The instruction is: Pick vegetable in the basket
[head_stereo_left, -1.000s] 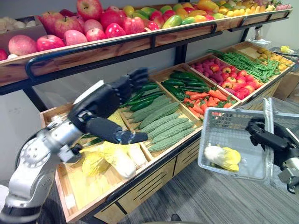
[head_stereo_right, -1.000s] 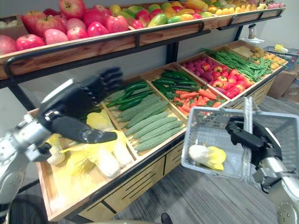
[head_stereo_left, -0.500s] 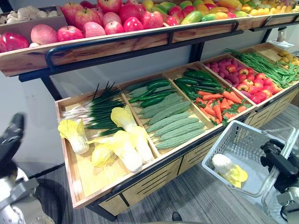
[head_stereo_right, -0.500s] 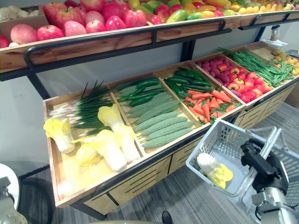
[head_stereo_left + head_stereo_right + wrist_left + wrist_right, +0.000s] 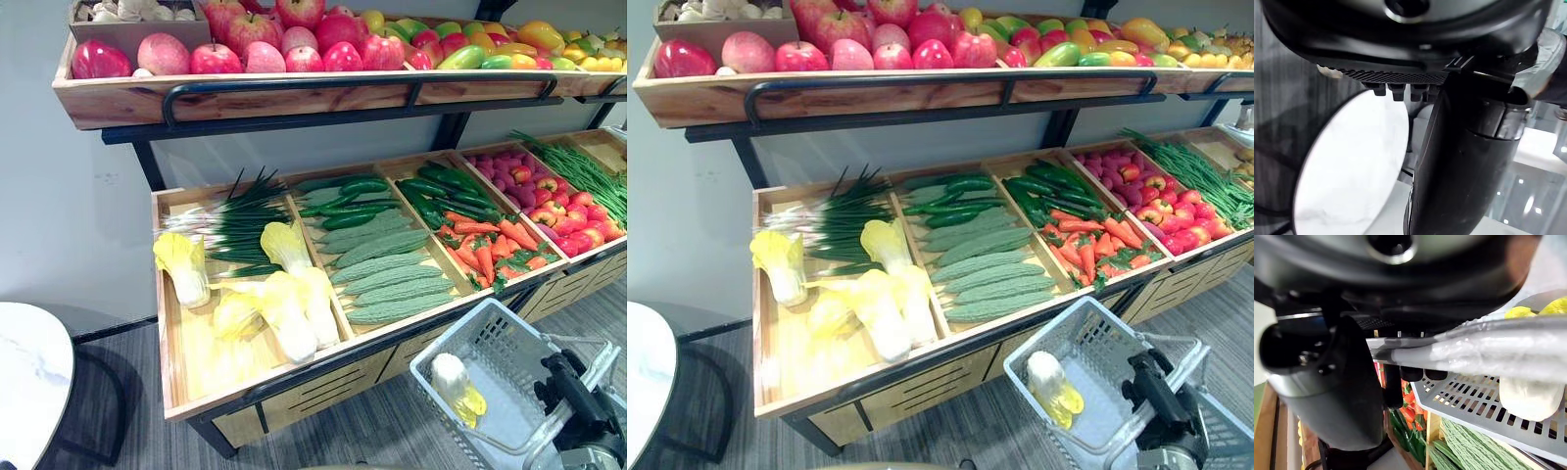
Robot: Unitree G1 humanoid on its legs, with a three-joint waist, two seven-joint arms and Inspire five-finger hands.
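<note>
While right hand (image 5: 1164,394) curled round handle (image 5: 1474,355) to carry basket (image 5: 505,338), cabbage (image 5: 453,380) lay inside, off to the left of that hand. Left hand (image 5: 1464,161) hung above round table (image 5: 1352,161), nothing in it; spread or closed, could not tell. Vegetable stand (image 5: 186,352) beyond basket, likely next source.

**No readable writing**

No word, number, label or sign can be read on anything here. The pale wooden produce trays (image 5: 196,364), the long wooden upper shelf (image 5: 294,99), the grey plastic mesh basket (image 5: 457,333) and the round white marbled table top (image 5: 29,372) all show plain, unmarked surfaces.
</note>
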